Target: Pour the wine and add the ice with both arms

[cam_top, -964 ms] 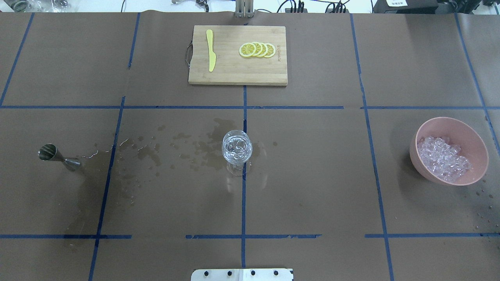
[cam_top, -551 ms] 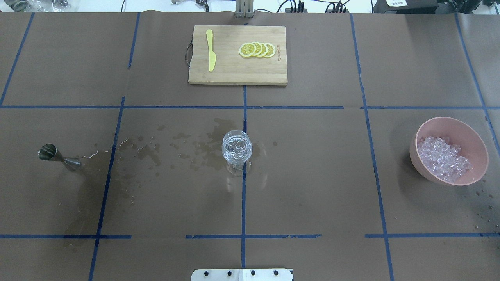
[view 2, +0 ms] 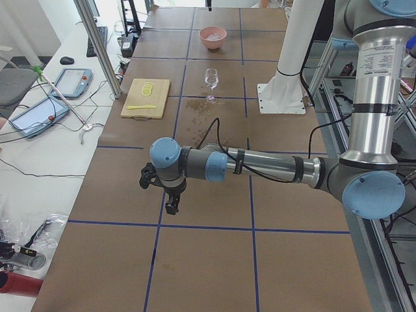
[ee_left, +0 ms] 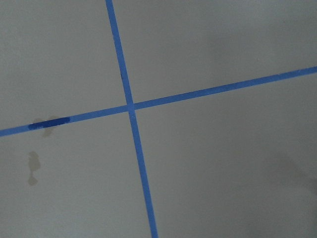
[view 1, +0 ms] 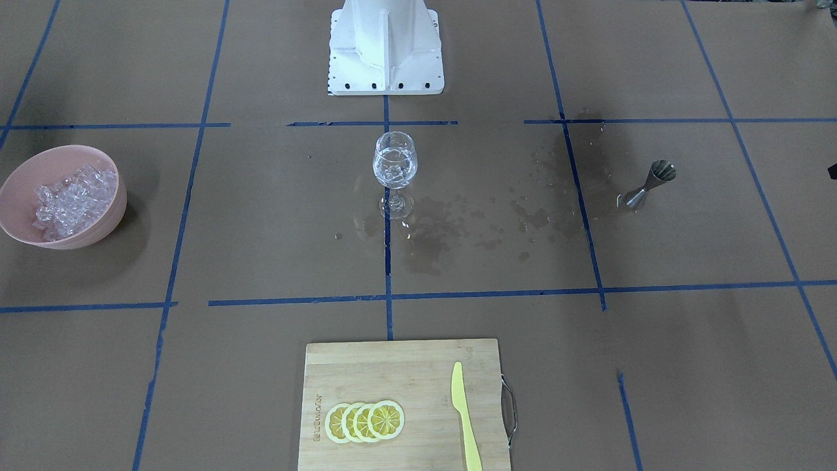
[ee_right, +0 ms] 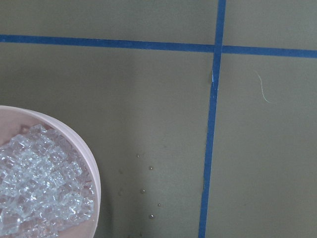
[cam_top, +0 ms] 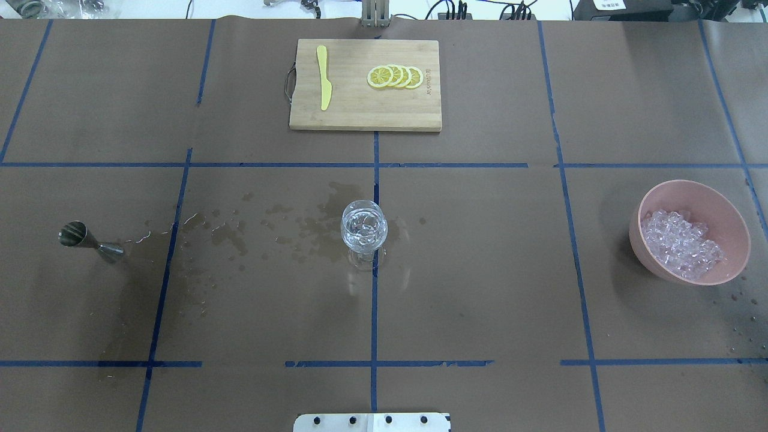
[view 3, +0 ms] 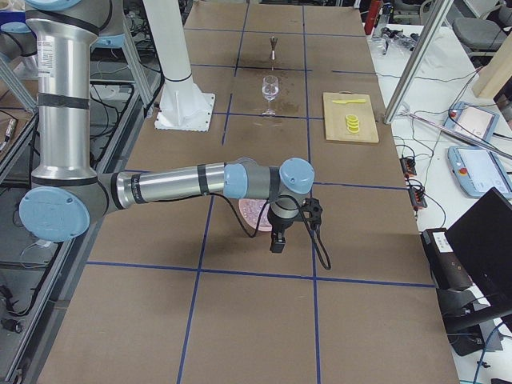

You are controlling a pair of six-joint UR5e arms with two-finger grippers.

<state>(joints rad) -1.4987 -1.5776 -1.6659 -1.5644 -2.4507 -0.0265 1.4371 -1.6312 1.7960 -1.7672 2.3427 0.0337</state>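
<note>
A wine glass (cam_top: 363,231) stands upright at the table's middle with a few clear ice cubes in its bowl (view 1: 394,165). I cannot tell the wine from the cubes. More ice (cam_top: 681,243) fills a pink bowl (cam_top: 696,192) at the right. A steel jigger (cam_top: 90,239) stands at the left. My left gripper (view 2: 170,207) shows only in the exterior left view, pointing down past the table's left end; I cannot tell whether it is open or shut. My right gripper (view 3: 278,240) shows in the exterior right view and at the top edge of the exterior left view, hanging beside the bowl (view 3: 254,213), state unclear.
A bamboo board (cam_top: 360,111) at the far side carries lemon slices (cam_top: 396,77) and a yellow knife (cam_top: 324,78). Wet stains (cam_top: 228,234) spread between jigger and glass. The white pedestal (view 1: 386,46) stands at the robot's edge.
</note>
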